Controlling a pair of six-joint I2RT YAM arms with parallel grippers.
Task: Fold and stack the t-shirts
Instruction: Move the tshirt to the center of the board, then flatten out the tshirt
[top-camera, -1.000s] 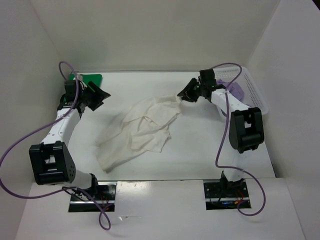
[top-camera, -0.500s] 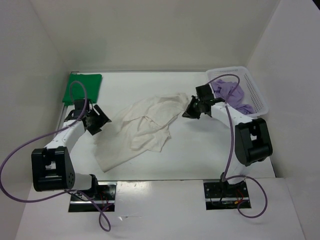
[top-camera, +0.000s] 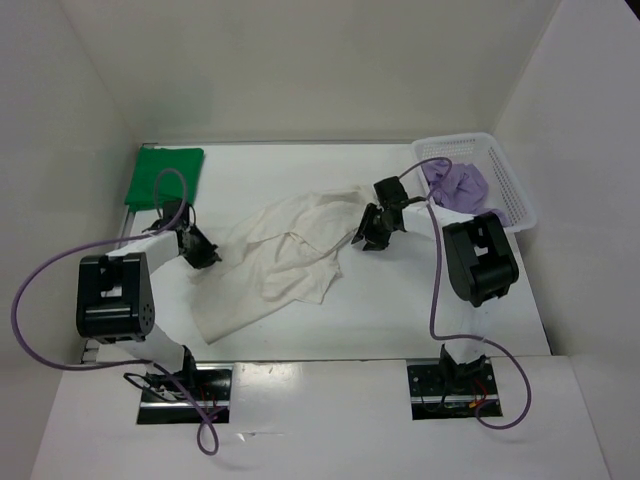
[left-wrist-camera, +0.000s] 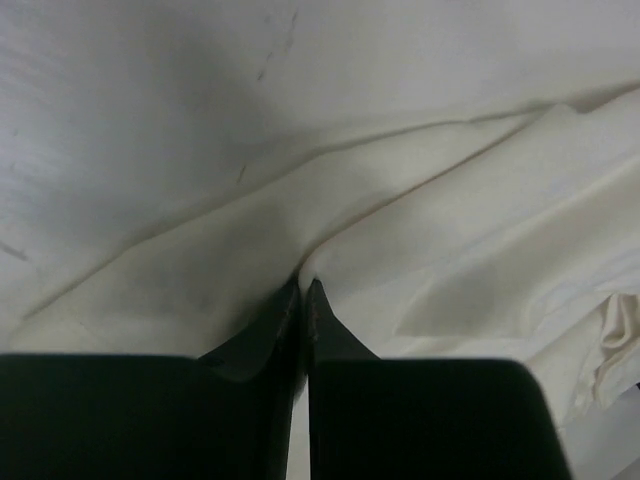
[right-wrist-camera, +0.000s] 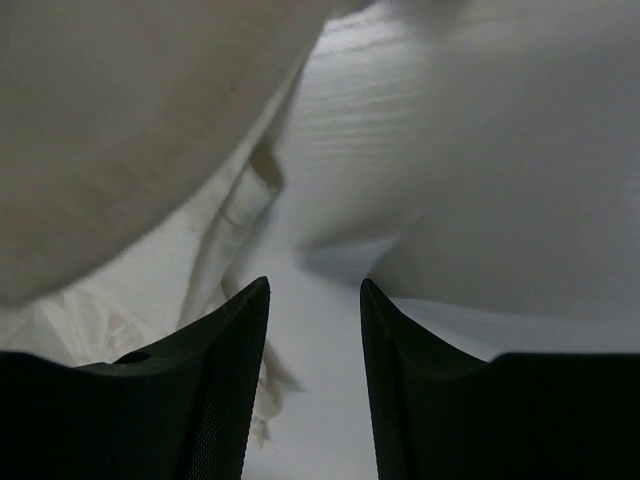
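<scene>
Now that the left gripper (left-wrist-camera: 303, 287) has left the folded green shirt (top-camera: 165, 176) and pinched the white shirt (top-camera: 285, 250) at its left edge mid-table, the right gripper (right-wrist-camera: 315, 290) stands open-jawed beside the right edge, so spreading can probably begin; the purple shirt (top-camera: 460, 185) waits in the basket (top-camera: 516, 200).

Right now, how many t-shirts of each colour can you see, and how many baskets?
green t-shirt: 1
white t-shirt: 1
purple t-shirt: 1
basket: 1
Total: 4 things
</scene>
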